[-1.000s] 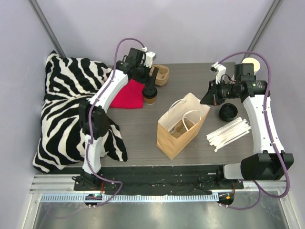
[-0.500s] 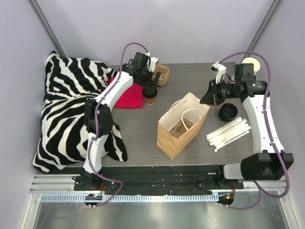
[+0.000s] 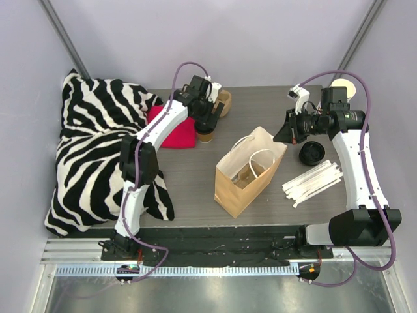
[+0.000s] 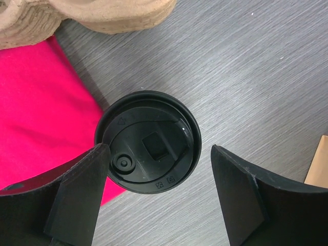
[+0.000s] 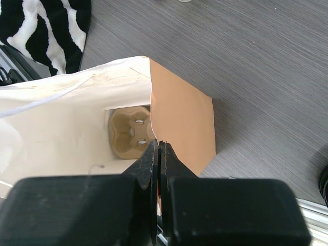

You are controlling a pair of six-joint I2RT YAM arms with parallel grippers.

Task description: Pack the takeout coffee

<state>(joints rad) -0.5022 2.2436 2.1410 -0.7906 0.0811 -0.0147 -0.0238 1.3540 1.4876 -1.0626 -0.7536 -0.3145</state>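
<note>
Nothing big changes here: the zebra pillow (image 3: 98, 150) sits on the table's (image 3: 189, 176) left part just as before, and the right arm (image 3: 355, 163) hasn't budged at all. The left arm (image 3: 163, 127) is the only mover. Over the last second its elbow has swung to the right and the wrist has shifted a bit that way too. The paper bag (image 3: 247, 173) stands open in the same spot, with the right gripper (image 5: 158, 146) pinched tight on its rim, and a pulp tray (image 5: 129, 132) lies at the bottom. The red cloth (image 3: 176, 130) is where it was. The coffee cup (image 4: 147, 141) stands on the table at the cloth's edge, near the cup carrier (image 3: 224, 102) at the back and left of the bag, not in it. The left gripper (image 4: 159, 154) hangs right over the black lid, jaws wide, one finger on each side, not squeezing it.
</note>
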